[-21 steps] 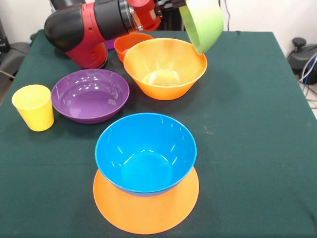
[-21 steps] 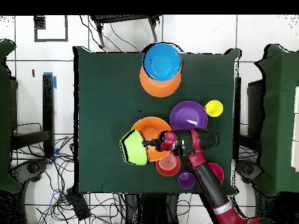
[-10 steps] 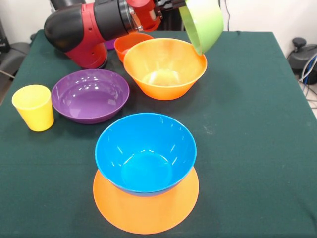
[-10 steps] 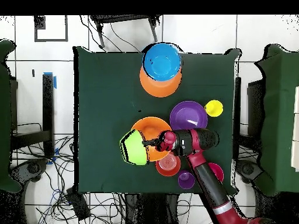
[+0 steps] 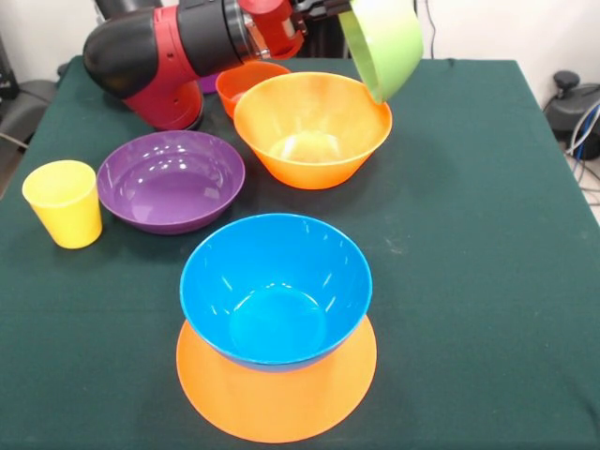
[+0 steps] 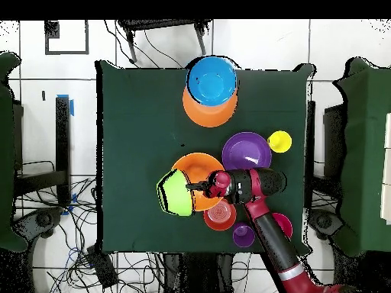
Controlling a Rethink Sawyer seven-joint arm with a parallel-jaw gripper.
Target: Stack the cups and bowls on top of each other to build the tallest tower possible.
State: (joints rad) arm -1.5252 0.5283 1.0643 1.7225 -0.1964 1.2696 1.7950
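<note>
Robot arm holding a green bowl (image 5: 386, 42) tilted on its side in the air, over the rim of a large orange bowl (image 5: 312, 127).

The pincer (image 6: 191, 185) grips the green bowl's rim. Nearer the camera on the green worktop (image 5: 469, 234), a blue bowl (image 5: 275, 286) sits on an upturned orange bowl (image 5: 277, 394). A shallow purple bowl (image 5: 171, 179) and a yellow cup (image 5: 64, 202) stand to the left. A small orange-red bowl (image 5: 246, 82) sits behind the large orange one.

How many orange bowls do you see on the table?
3: an upside-down one under the blue bowl, a large upright one mid-table, and a small orange-red one behind it. The arm may hide others.
</note>
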